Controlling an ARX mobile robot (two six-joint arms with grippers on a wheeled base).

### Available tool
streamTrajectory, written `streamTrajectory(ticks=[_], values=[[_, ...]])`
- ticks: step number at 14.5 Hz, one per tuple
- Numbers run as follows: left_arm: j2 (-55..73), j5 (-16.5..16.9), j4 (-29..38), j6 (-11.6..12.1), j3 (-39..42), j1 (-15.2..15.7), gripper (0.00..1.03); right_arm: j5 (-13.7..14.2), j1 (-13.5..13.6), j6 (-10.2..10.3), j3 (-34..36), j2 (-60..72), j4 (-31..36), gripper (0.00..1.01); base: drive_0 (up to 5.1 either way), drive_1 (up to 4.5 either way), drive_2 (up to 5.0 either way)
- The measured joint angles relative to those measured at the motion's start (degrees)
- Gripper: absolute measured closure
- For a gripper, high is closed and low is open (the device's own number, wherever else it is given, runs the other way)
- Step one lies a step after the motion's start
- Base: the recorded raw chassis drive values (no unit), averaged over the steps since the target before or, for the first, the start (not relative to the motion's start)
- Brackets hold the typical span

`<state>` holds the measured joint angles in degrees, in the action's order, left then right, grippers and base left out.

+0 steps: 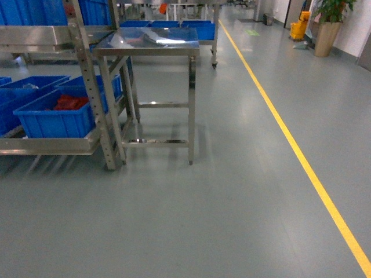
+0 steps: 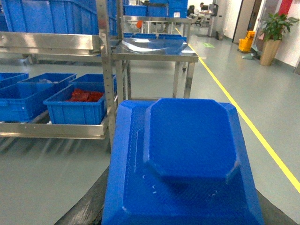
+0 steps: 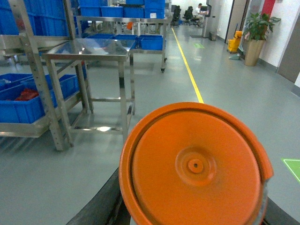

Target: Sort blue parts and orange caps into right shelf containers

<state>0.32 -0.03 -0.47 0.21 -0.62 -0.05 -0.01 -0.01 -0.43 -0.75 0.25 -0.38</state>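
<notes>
A large blue part (image 2: pixel 187 140), a flat tray-like moulding with a raised octagonal centre, fills the left wrist view. My left gripper (image 2: pixel 180 218) is shut on its near end, with dark fingers (image 2: pixel 86 206) showing at the lower corners. A round orange cap (image 3: pixel 194 164) fills the right wrist view, held face-on by my right gripper (image 3: pixel 192 218), whose dark fingers (image 3: pixel 101 201) flank it. Neither gripper shows in the head view. Blue shelf containers (image 1: pixel 55 119) stand on a low steel rack (image 1: pixel 87 63) at the left.
A steel table (image 1: pixel 148 43) stands beside the rack, with more blue bins (image 1: pixel 191 29) behind it. One bin holds red pieces (image 1: pixel 71 103). A yellow floor line (image 1: pixel 301 156) runs along the right. A potted plant (image 1: pixel 327 26) stands far right.
</notes>
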Motion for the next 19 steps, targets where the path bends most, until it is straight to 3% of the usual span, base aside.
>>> streamTrajectory(ticks=[19], values=[[0.0, 0.0, 0.0, 0.0, 0.0, 0.0, 0.60, 0.0, 0.0, 0.0, 0.0, 0.0, 0.0, 0.57, 0.0, 4.29, -4.3]])
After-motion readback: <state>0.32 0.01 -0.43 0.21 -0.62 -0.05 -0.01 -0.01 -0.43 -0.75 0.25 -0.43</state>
